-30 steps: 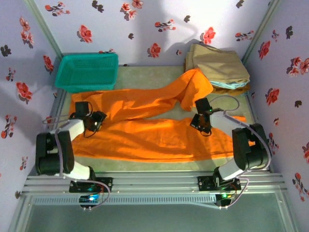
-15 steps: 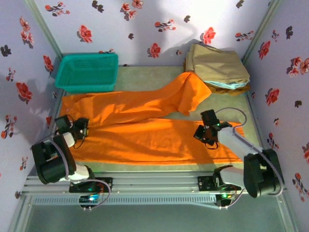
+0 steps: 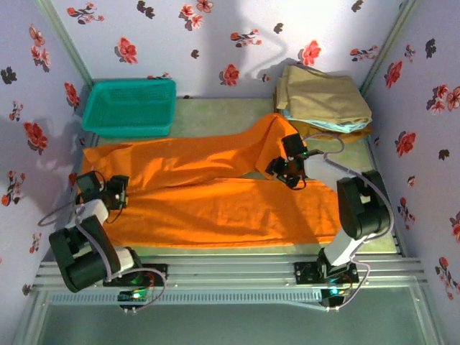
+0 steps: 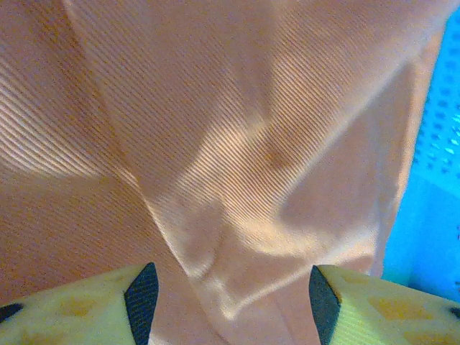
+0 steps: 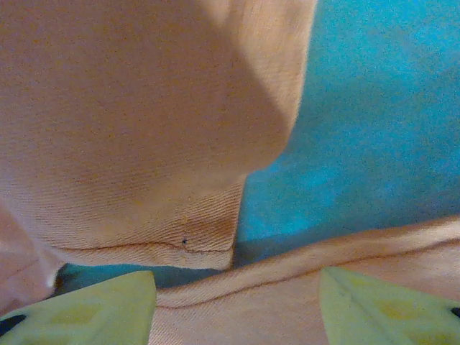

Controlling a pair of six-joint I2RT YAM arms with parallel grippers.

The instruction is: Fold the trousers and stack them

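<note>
The bright orange trousers [image 3: 215,194] lie spread across the table, one leg along the back and one along the front. My left gripper [image 3: 117,192] sits over their left end. In the left wrist view its jaws [image 4: 230,298] stand open above creased orange cloth [image 4: 237,158], pinching nothing. My right gripper [image 3: 285,170] hovers at the right end of the back leg, close to the folded stack. Its jaws [image 5: 237,305] stand open too, with a leg hem [image 5: 194,237] just ahead and another fold of cloth [image 5: 287,287] between the fingers.
A teal basket [image 3: 129,106] stands at the back left, and its mesh wall [image 4: 440,144] shows beside the left gripper. A tan folded garment [image 3: 323,97] tops a stack at the back right, over light blue and brown ones [image 3: 341,129]. Floral walls close in three sides.
My right gripper opened and swung up and left to the end of the back leg. My left gripper drew back to the left and opened wider. The trousers shifted left and lie flatter.
</note>
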